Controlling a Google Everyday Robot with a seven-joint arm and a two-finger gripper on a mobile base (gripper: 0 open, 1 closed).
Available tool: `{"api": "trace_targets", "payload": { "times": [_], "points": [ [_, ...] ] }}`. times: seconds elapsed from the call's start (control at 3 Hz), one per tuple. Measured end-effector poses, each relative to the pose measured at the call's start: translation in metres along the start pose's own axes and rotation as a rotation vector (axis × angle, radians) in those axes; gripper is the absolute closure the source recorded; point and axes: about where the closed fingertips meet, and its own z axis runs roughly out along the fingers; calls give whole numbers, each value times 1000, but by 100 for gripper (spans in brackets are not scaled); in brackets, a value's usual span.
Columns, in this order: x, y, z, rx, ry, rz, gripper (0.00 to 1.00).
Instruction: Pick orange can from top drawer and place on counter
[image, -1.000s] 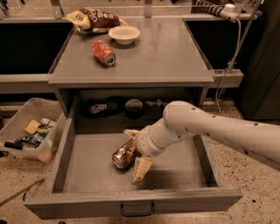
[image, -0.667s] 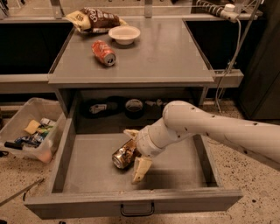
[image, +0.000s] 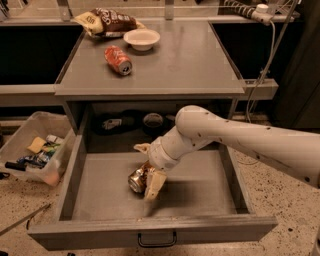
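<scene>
The orange can (image: 137, 179), shiny, golden and wrinkled, lies on its side on the floor of the open top drawer (image: 200, 192), near the middle front. My gripper (image: 147, 167) reaches down into the drawer from the right on a white arm. Its pale fingers (image: 154, 185) stand on either side of the can, one at the near side against it and one at the far side a little off it. The jaws are open around the can. The counter (image: 185, 60) is the grey cabinet top above the drawer.
On the counter lie a smooth red-orange can (image: 118, 60), a white bowl (image: 142, 39) and a chip bag (image: 107, 21). Dark objects (image: 152, 120) sit at the back under the counter. A clear bin (image: 35, 152) of items stands on the floor at left. Cables (image: 265, 55) hang at right.
</scene>
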Motion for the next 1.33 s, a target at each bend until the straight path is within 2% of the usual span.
{"api": "trace_targets", "payload": {
  "times": [0.33,0.67,1.33],
  "points": [
    [6,-2,13,-52,-25,35,0],
    [6,-2,13,-54,-25,35,19],
    [6,-1,13,-53,-27,36,65]
  ]
}}
